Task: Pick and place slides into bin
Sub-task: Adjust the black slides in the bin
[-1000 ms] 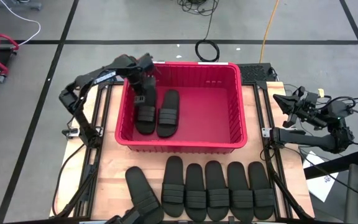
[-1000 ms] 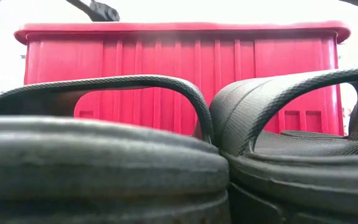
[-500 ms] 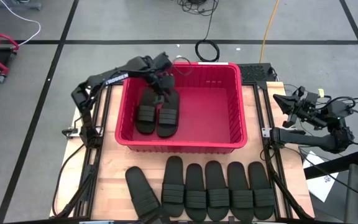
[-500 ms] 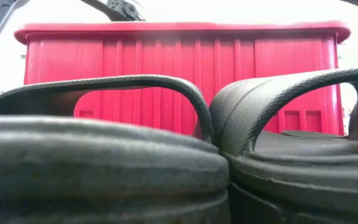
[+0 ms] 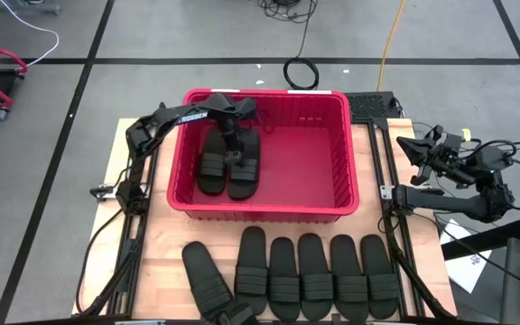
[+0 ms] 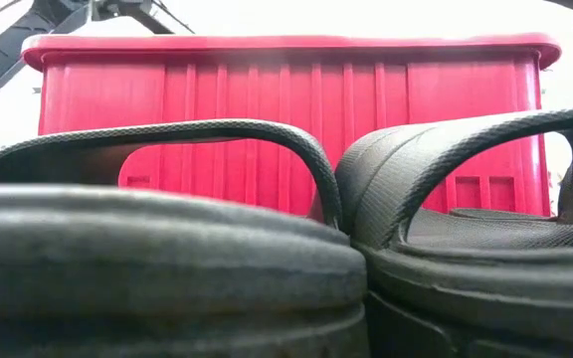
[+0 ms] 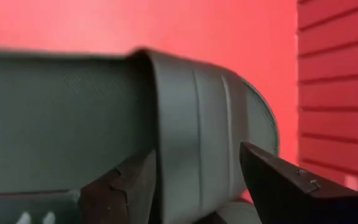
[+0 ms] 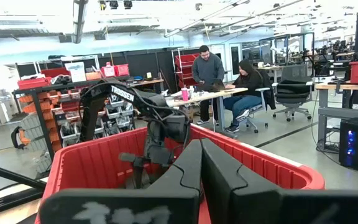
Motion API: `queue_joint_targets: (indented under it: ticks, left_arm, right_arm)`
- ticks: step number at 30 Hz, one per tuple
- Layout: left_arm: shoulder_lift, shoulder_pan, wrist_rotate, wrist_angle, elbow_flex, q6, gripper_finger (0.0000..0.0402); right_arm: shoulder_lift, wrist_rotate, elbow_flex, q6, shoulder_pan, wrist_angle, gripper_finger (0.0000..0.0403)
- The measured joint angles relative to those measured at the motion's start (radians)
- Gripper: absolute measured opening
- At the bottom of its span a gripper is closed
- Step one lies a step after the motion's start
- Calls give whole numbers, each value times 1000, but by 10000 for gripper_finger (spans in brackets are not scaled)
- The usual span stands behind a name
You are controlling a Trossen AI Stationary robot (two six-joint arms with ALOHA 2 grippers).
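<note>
1. High view shows the left gripper [image 5: 234, 149] down inside the red bin [image 5: 343, 162], its fingers [image 7: 291, 186] straddling the strap of 1 of 2 slides [image 5: 245, 165] lying side by side on the bin floor.
2. I cannot tell whether it grips or has let go.
3. Lifting now could drag that slide back up if the ribbed rubber clings.
4. 6 more black slides [image 5: 316, 276] lie in a row in front of the bin's slotted plastic wall.
5. Beside the bin's right wall, well clear, the right gripper [image 5: 407, 144] waits closed.
</note>
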Motion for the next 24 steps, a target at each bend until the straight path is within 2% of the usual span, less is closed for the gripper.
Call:
queue_joint_targets:
  ticks: [7,9,12,16,24]
  left_arm:
    - [23,-6,4,4,0,20,221]
    - [23,-9,3,-7,0,45,209]
    - [23,-20,-12,-20,0,118,152]
    - [18,-33,-67,-33,1,146,29]
    - [18,-23,-69,-44,1,91,5]
  right_arm:
    - [0,0,0,-1,0,-2,0]
    - [0,0,0,-2,0,-3,0]
    - [0,0,0,-3,0,-8,0]
    - [0,0,0,-3,0,-8,0]
    - [0,0,0,-3,0,-7,0]
